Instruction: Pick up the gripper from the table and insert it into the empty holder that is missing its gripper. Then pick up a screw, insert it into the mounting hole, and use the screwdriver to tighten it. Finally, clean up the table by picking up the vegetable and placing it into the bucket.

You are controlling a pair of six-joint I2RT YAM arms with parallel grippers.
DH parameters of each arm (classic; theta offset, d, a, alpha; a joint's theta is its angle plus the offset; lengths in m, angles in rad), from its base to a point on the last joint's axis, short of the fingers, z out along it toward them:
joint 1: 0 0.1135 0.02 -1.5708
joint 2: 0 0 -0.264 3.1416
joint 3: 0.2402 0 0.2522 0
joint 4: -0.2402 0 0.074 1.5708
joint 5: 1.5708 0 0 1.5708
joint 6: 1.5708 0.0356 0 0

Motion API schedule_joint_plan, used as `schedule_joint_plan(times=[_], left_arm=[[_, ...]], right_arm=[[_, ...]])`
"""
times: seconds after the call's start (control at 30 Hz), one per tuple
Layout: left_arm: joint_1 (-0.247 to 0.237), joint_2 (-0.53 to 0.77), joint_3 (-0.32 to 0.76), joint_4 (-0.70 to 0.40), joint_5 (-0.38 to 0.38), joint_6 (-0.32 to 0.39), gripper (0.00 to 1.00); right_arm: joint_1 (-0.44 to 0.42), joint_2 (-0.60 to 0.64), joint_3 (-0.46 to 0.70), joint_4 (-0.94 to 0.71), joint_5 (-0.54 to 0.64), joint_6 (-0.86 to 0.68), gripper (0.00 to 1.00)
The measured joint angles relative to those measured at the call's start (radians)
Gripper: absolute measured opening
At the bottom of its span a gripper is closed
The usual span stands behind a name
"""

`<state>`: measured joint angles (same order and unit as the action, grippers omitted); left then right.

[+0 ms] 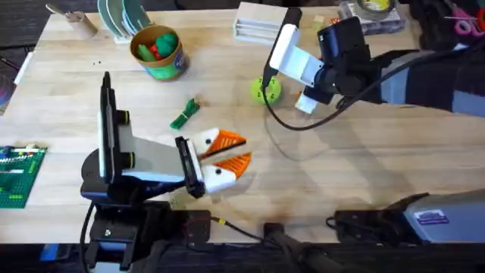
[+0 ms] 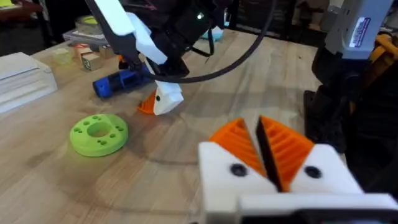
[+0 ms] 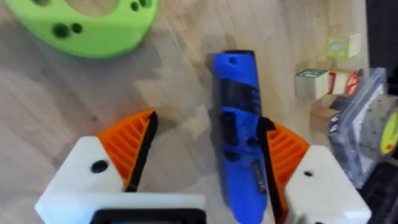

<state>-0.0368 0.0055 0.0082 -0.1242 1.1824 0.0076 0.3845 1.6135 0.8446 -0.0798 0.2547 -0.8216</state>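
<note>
Right gripper (image 3: 202,155) spread astride screwdriver (image 3: 239,124)

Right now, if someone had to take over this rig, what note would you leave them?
Left gripper: holds nothing, low over the table.
Right gripper: open, straddling the screwdriver, which lies on the table, not yet clamped.
Vegetable: on the table, outside the bucket.
Done: cannot tell whether the screw is placed.
Left: grasp the screwdriver, tighten, then drop the vegetable in the bucket.
</note>
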Motion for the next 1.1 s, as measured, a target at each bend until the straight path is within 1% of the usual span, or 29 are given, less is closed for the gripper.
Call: schedule_joint_plan(times=[0.03, 0.07, 0.1, 0.13, 0.17, 0.23, 0.33, 0.37, 0.4, 0.63, 0.83, 0.9, 1.0, 1.1], left_arm=[[0.0, 0.0, 0.0, 0.0, 0.0, 0.0, 0.12], [0.0, 0.0, 0.0, 0.0, 0.0, 0.005, 0.037], [0.0, 0.0, 0.0, 0.0, 0.0, 0.004, 0.014], [0.0, 0.0, 0.0, 0.0, 0.0, 0.004, 0.011], [0.0, 0.0, 0.0, 0.0, 0.0, 0.008, 0.059], [0.0, 0.0, 0.0, 0.0, 0.0, 0.008, 0.381], [0.0, 0.0, 0.0, 0.0, 0.0, 0.007, 0.831], [0.0, 0.0, 0.0, 0.0, 0.0, 0.004, 0.949], [0.0, 0.0, 0.0, 0.0, 0.0, 0.004, 0.982], [0.0, 0.0, 0.0, 0.0, 0.0, 0.004, 0.992], [0.0, 0.0, 0.0, 0.004, -0.002, 0.003, 0.993], [0.0, 0.0, 0.0, 0.015, -0.018, -0.023, 0.992], [0.0, 0.0, 0.002, 0.039, -0.065, -0.094, 0.992], [0.0, 0.0, 0.025, 0.035, -0.117, -0.137, 0.993]], right_arm=[[0.004, -0.011, -0.006, -0.006, -0.008, 0.025, 0.992], [0.007, -0.02, -0.011, -0.011, -0.013, 0.043, 0.991], [0.01, -0.034, -0.016, -0.014, -0.017, 0.062, 0.99], [0.012, -0.049, -0.02, -0.015, -0.02, 0.077, 0.99], [0.012, -0.071, -0.023, -0.016, -0.024, 0.094, 0.99], [0.012, -0.114, -0.023, -0.013, -0.026, 0.115, 0.991], [0.012, -0.18, -0.023, -0.002, -0.03, 0.155, 0.991], [0.012, -0.202, -0.023, 0.001, -0.032, 0.171, 0.991], [0.012, -0.219, -0.023, 0.003, -0.032, 0.187, 0.991], [0.012, -0.307, -0.023, 0.033, -0.036, 0.31, 0.991], [0.012, -0.324, -0.023, 0.035, -0.039, 0.364, 0.992], [0.012, -0.324, -0.023, 0.035, -0.039, 0.385, 0.992], [0.012, -0.324, -0.023, 0.037, -0.039, 0.421, 0.991], [0.012, -0.324, -0.023, 0.052, -0.039, 0.442, 0.992]])
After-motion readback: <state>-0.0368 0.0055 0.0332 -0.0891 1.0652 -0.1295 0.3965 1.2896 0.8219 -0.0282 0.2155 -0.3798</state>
